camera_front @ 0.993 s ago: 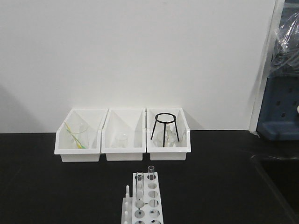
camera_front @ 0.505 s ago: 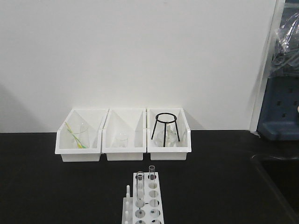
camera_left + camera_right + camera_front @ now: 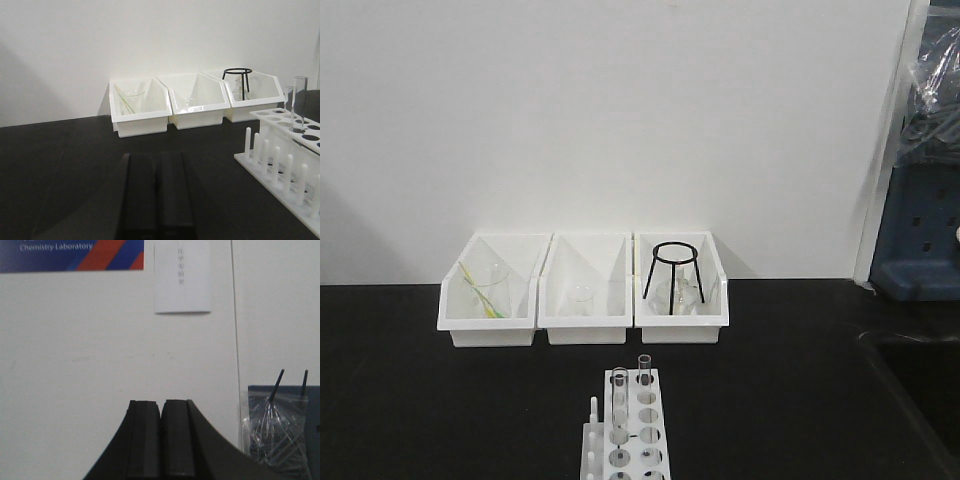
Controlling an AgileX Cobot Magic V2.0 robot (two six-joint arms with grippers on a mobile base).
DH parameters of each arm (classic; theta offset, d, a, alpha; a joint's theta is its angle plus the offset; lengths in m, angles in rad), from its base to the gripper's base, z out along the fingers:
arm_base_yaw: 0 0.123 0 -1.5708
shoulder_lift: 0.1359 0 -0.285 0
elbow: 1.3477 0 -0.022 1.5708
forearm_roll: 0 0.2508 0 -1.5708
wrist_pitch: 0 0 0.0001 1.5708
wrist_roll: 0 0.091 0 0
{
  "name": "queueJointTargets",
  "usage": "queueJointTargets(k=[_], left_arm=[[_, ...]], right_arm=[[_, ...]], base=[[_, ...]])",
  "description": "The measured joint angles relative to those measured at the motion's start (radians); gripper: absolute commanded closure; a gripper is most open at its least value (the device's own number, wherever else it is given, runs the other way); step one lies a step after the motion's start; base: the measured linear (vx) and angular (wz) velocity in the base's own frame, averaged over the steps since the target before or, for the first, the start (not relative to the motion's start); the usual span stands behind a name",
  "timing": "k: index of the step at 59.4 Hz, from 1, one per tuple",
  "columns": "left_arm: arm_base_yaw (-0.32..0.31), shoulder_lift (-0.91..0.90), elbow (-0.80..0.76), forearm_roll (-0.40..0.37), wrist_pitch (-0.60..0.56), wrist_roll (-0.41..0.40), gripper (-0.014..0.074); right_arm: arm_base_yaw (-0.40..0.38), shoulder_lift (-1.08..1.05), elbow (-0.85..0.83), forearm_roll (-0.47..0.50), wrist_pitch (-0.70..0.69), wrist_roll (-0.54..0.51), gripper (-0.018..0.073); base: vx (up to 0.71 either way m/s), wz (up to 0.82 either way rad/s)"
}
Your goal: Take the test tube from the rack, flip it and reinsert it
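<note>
Grippers first: the left gripper [image 3: 154, 197] is sitting low over the black table [image 3: 60, 165] with its jaws pressed together, gripping nothing. The rack [image 3: 287, 165] is standing off to its right and a bit farther out, well clear of the jaws, with its white pegs lining the side facing the gripper. Two tubes are standing upright in the rack's far holes. The nearer test tube [image 3: 620, 392] is in the left column and the farther test tube [image 3: 644, 370] is in the right column, and neither is touching a gripper.

The right gripper [image 3: 160, 440] is aiming at a wall with a blue poster [image 3: 70, 255] and a white paper sheet [image 3: 181, 277], jaws also together and empty.

Farther back, three white bins [image 3: 585, 318] are lining up side by side against the white wall [image 3: 620, 120]. A black tripod stand [image 3: 673, 268] is sitting in the right bin, and glassware is sitting in the other two. A blue unit [image 3: 918, 240] is standing at the far right.
</note>
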Motion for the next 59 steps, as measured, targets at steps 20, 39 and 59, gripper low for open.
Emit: queueJointTargets(k=[20,39,59], left_arm=[[0.0,0.0,0.0,0.0,0.0,0.0,0.0602],[0.0,0.0,0.0,0.0,0.0,0.0,0.0602],[0.0,0.0,0.0,0.0,0.0,0.0,0.0602]], right_arm=[[0.0,0.285,-0.076,0.003,0.055,0.032,0.0542],[0.0,0.304,-0.076,0.003,0.057,0.032,0.0226],[0.0,0.304,-0.076,0.003,0.05,0.04,-0.012]], base=[[0.0,0.0],[0.0,0.0],[0.0,0.0]])
